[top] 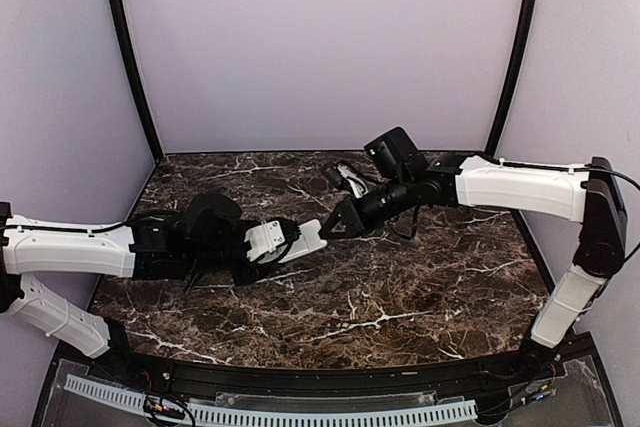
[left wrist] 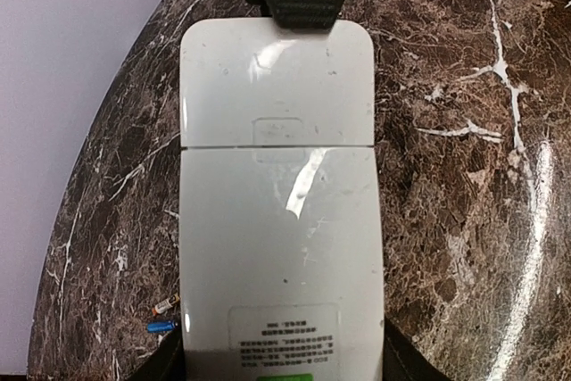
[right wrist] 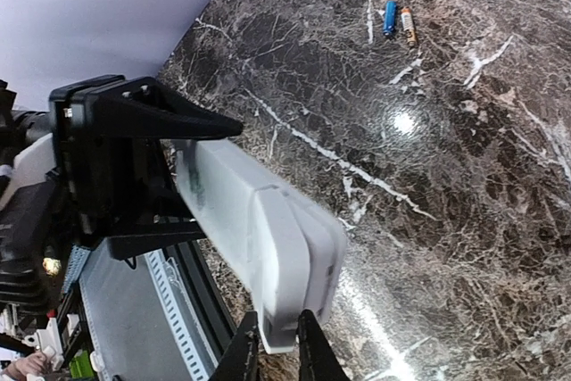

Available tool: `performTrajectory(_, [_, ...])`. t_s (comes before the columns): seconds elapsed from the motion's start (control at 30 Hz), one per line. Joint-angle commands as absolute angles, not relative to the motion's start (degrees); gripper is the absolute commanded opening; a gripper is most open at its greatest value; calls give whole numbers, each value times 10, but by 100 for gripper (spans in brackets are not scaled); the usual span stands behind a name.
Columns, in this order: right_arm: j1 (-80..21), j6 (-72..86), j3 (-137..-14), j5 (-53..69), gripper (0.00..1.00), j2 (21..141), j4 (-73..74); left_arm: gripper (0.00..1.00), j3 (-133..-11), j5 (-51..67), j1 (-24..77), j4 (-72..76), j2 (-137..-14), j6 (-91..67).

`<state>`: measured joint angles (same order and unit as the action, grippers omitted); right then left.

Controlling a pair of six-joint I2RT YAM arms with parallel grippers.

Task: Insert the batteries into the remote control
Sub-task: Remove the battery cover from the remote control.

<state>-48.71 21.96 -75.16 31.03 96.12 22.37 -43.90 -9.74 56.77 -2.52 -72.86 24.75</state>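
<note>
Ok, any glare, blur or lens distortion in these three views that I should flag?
Left wrist: white glare streaks on the back of the remote control, and the table edge bows from the wide lens. Right wrist: a bright hotspot on the table; the remote control's near end is soft, the batteries sharp enough. Top external: even light, only soft shadows, no strong glare.

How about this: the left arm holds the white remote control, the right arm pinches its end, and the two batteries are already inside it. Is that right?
Not quite. The batteries are not inside: the right wrist view shows both lying loose on the marble table. The left gripper holds the remote control, but the right gripper is only near its end, not pinching it yet.
</note>
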Motion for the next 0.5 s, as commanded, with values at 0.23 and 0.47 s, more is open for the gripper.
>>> performTrajectory(0.23, [-495, 203, -767, 345, 8, 957, 218, 0, -416, -71, 564, -28, -689, 246])
performTrajectory(0.47, [-493, 232, -751, 423, 11, 966, 152, 0, -421, -69, 564, -26, -698, 244])
